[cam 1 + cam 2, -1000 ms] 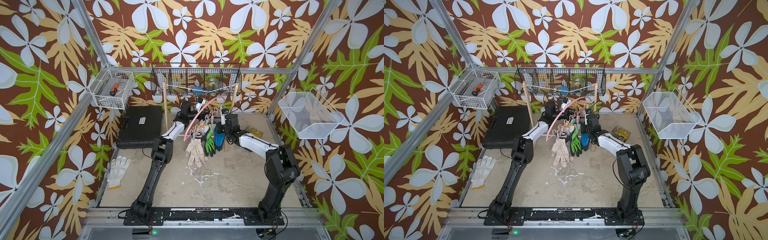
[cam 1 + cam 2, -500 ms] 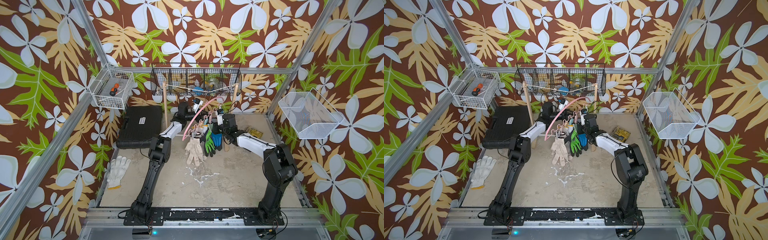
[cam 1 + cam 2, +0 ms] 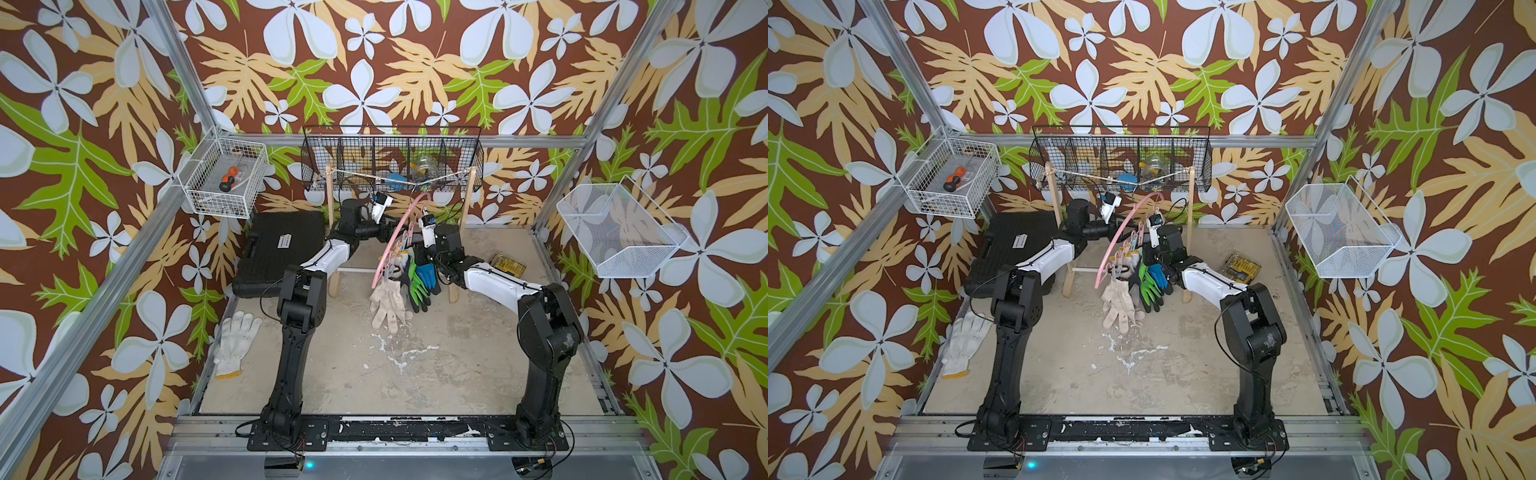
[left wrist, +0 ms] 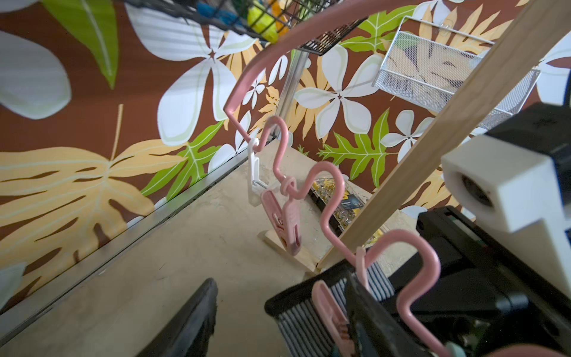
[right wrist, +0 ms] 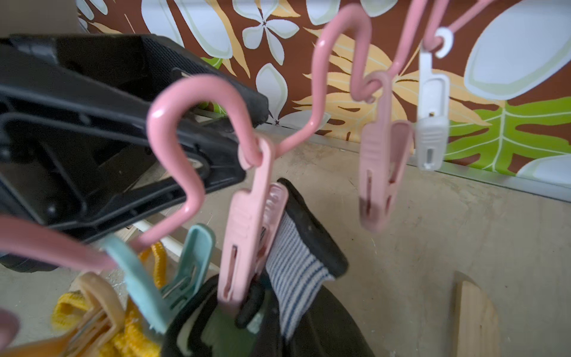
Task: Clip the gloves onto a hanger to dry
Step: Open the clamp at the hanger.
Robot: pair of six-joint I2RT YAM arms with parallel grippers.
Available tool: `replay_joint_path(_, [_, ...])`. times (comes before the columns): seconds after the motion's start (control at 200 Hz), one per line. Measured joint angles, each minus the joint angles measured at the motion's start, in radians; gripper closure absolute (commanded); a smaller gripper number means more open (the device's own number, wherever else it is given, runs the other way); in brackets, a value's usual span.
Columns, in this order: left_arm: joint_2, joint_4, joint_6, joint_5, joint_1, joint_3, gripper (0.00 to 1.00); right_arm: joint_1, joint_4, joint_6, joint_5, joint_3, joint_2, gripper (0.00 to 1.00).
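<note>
**Back-centre of table: gloves on hanger, both grippers up close**

At back-centre of the beige tabletop (image 3: 457,353), the pink plastic arched hanger w/ wavy lower bar (image 3: 385,251) hangs tilted beneath the wooden two-post rack strung w/ string (image 3: 329,187); it shows in both top views (image 3: 1113,241). Clipped along its bar, side by side, fingers down: dirty beige knit glove (image 3: 388,305), neon green-and-black glove (image 3: 413,282), blue-and-black glove (image 3: 428,276). One white knit glove (image 3: 235,343) lies flat near the table's L edge, beside the L arm, well apart from the hanger.

L gripper (image 3: 384,233) is at the hanger's bar, jaws partly open. L wrist view: a grey-striped cuff (image 4: 296,315) and a pink clip (image 4: 329,309) sit btwn its fingers (image 4: 197,318), w/ a clear gap on one side, so nothing clamped.

R gripper (image 3: 419,257) is just beside the blue-and-black glove, jaws closed. Its tips are hidden, so can't tell if anything is pinched. R wrist view: the pink clip (image 5: 247,235) bites the cuff (image 5: 293,256), w/ a teal clip (image 5: 197,256) next to it.
</note>
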Motion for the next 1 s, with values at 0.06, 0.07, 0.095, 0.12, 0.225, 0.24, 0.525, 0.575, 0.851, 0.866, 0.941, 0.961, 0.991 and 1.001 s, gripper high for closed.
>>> replay_joint_path(0.06, [-0.019,-0.019,0.018,-0.015,0.005,-0.013,0.33,0.005,-0.004,-0.011,-0.008,0.026,0.012,1.00])
replay_joint_path(0.07, [-0.023,-0.024,0.024,-0.017,0.006,-0.016,0.32,0.006,-0.005,-0.011,-0.009,0.029,0.014,1.00])
replay_joint_path(0.095, [-0.030,-0.030,0.030,-0.019,0.006,-0.021,0.32,0.010,-0.009,-0.013,-0.011,0.039,0.018,1.00])
replay_joint_path(0.12, [-0.040,-0.039,0.039,-0.021,0.006,-0.029,0.32,0.013,-0.011,-0.013,-0.013,0.047,0.022,1.00])
replay_joint_path(0.225, [-0.071,-0.056,0.064,-0.037,0.010,-0.063,0.32,0.030,-0.018,-0.019,-0.024,0.069,0.033,1.00])
replay_joint_path(0.24, [-0.074,-0.057,0.067,-0.037,0.011,-0.068,0.32,0.032,-0.018,-0.021,-0.027,0.070,0.034,1.00])
replay_joint_path(0.525, [-0.181,-0.087,0.099,-0.087,0.055,-0.199,0.32,0.052,-0.031,-0.044,-0.057,0.113,0.069,1.00])
replay_joint_path(0.575, [-0.198,-0.085,0.101,-0.091,0.058,-0.214,0.32,0.051,-0.044,-0.048,-0.053,0.122,0.072,1.00])
replay_joint_path(0.851, [-0.193,-0.101,0.105,-0.116,0.056,-0.217,0.32,0.032,-0.093,-0.070,0.013,0.148,0.068,1.00])
replay_joint_path(0.866, [-0.187,-0.101,0.104,-0.115,0.056,-0.207,0.32,0.031,-0.092,-0.072,0.013,0.145,0.065,1.00])
replay_joint_path(0.941, [-0.144,-0.100,0.103,-0.114,0.056,-0.148,0.32,0.026,-0.092,-0.093,0.010,0.140,0.058,1.00])
replay_joint_path(0.961, [-0.133,-0.103,0.102,-0.113,0.056,-0.134,0.33,0.026,-0.092,-0.096,0.009,0.140,0.058,1.00])
replay_joint_path(0.991, [-0.114,-0.110,0.100,-0.112,0.056,-0.109,0.33,0.026,-0.091,-0.098,0.002,0.140,0.058,1.00])
replay_joint_path(1.001, [-0.106,-0.113,0.100,-0.112,0.056,-0.099,0.33,0.025,-0.091,-0.100,0.000,0.140,0.058,1.00])
